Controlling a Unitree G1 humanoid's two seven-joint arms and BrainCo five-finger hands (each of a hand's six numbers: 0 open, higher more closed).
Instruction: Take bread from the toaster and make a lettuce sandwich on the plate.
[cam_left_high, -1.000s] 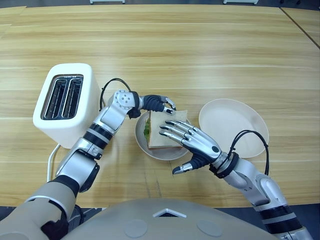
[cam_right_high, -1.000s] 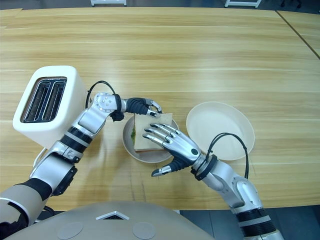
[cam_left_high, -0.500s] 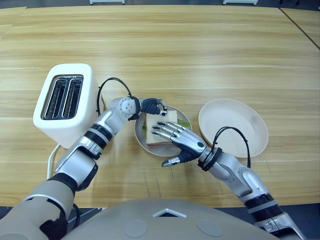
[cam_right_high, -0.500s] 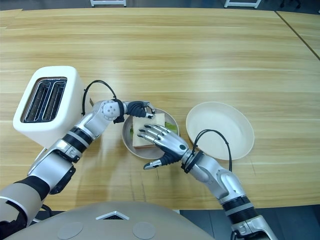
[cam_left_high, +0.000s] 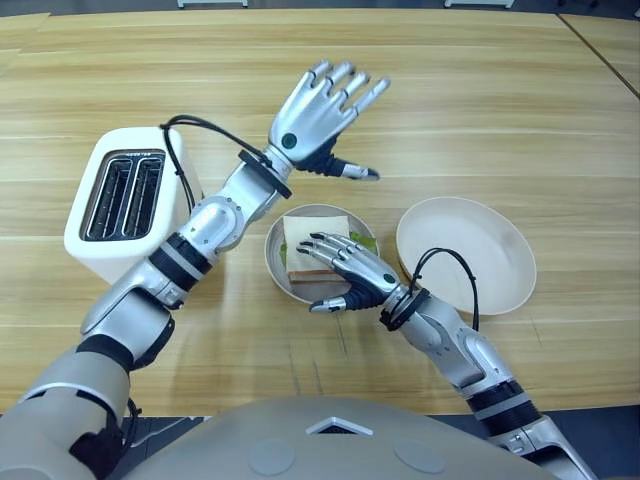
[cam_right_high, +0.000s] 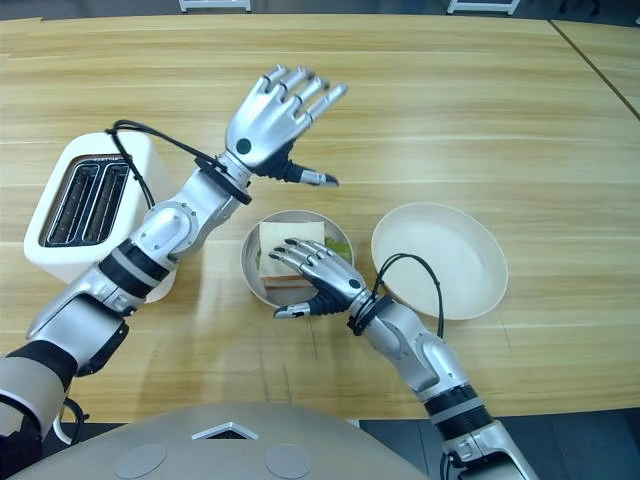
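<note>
A small grey plate in front of me carries a sandwich, its top bread slice lying flat. Green lettuce peeks out at its right edge. My right hand lies over the sandwich's near half, fingers spread and flat, holding nothing. Whether it touches the bread I cannot tell. My left hand is raised high above the table behind the plate, palm out, fingers spread wide and empty. The white toaster stands to the left, and both its slots look dark.
A larger cream plate sits just right of the grey one, close to my right forearm. A cable loops from the left wrist over the toaster's top. Bare wooden table stretches far behind the plates.
My left hand has let go of the top slice, lifted up and back, and spread open. The slice now lies flat. My right hand slid left over the sandwich.
</note>
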